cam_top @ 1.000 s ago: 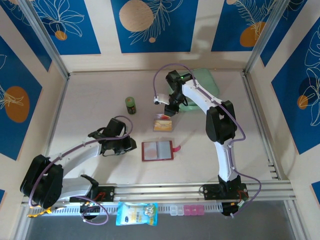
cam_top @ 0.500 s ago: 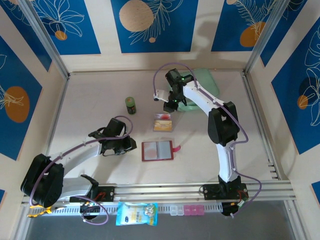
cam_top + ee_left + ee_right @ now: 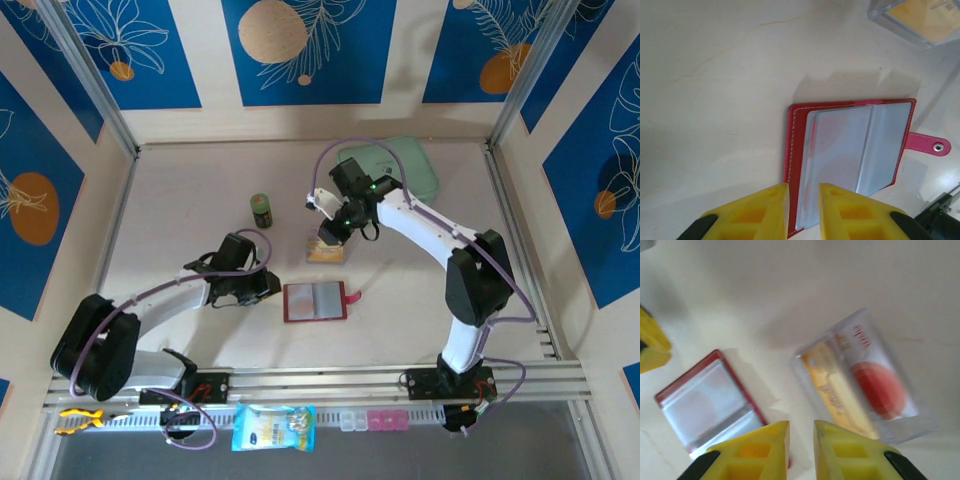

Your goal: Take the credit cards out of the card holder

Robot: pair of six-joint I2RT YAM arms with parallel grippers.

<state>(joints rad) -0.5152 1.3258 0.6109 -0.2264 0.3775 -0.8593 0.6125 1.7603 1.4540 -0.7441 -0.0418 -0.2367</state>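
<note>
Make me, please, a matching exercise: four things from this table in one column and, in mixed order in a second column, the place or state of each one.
Column one:
1. card holder
2. credit cards
3. small green jar
4. mint-green pouch

Column two:
A. farthest back of the four
B. lying open, clear sleeves up, just ahead of the left tool
C. standing upright, left of the cards in the top view
D. side by side in a clear case by the right tool

Pairs: 1-B, 2-D, 3-C, 4-A.
</note>
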